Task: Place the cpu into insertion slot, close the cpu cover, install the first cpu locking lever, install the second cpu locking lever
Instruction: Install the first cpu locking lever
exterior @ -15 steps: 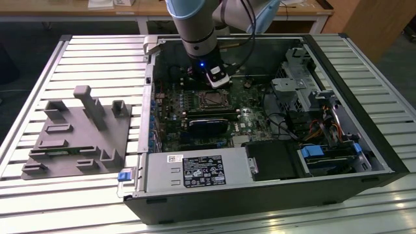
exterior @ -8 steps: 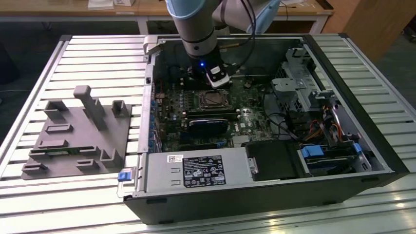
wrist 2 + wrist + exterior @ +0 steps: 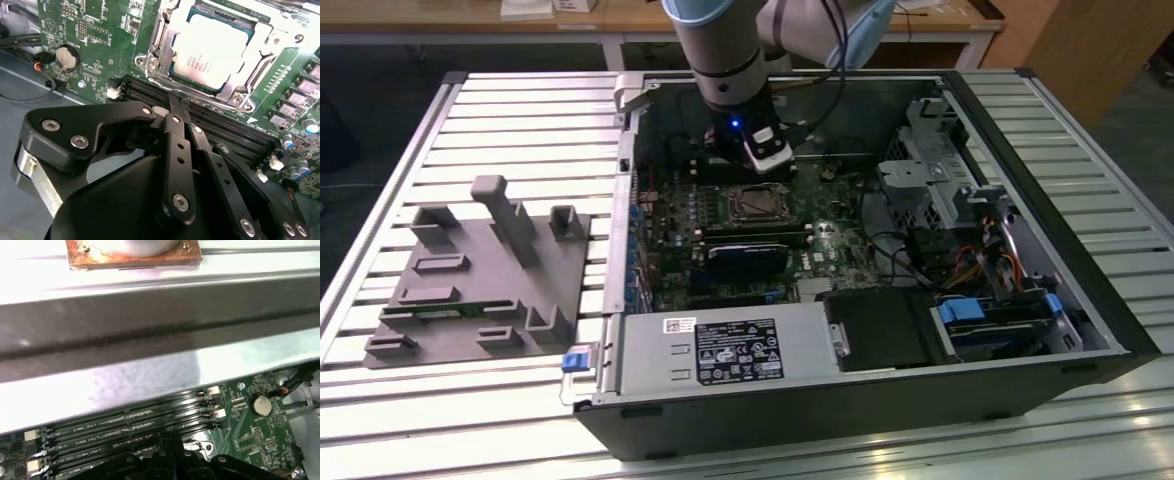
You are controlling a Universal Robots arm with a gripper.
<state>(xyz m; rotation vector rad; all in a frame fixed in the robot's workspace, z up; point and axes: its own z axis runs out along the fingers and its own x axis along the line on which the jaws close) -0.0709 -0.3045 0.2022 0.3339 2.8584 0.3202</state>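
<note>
From my second wrist view, the nearest thing is the end effector [image 3: 173,102], its black fingers [image 3: 175,145] brought together at the tips with nothing between them. I see those tips just above the long black memory slots [image 3: 220,131], beside the socket. Just past them lies the cpu [image 3: 214,50], its pale metal top seated flat in the insertion slot [image 3: 150,64], with the cpu cover [image 3: 260,42] lying down around it as a silvery frame. A round coin battery [image 3: 66,57] sits on the green board off to one side.

In my first wrist view the same slots [image 3: 125,432] run under the fingertips, and beyond them rises the grey wall of the computer case [image 3: 160,330].

In the exterior view the arm [image 3: 720,50] reaches down into the open case [image 3: 1107,310], which rests on the slatted worktop [image 3: 520,120]; a grey fixture block [image 3: 480,275] stands at the exterior view's left.
</note>
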